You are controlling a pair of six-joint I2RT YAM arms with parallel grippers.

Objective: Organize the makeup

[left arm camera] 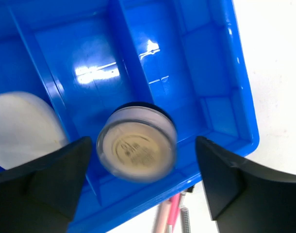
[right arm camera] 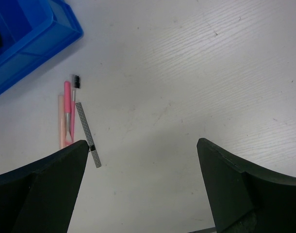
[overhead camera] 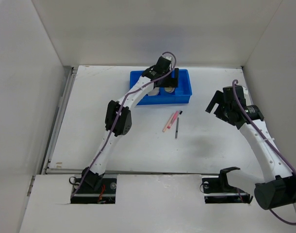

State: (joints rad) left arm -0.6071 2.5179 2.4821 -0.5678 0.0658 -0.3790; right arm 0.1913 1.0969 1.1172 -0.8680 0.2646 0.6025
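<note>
Where white walls (overhead camera: 138, 29) close round, pale table (overhead camera: 211, 143), blue tray (overhead camera: 179, 99), loose pencils (overhead camera: 171, 121).

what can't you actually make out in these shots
- Left wrist view: the round compact is blurred. Its label is unreadable, and whether it rests on the floor of the blue tray is unclear.
- Same view: the cream puff is cut off by the frame edge and a gripper finger.
- Top view: the left arm covers much of the tray's contents.
- Top view: the pencils are too small to count.
</note>
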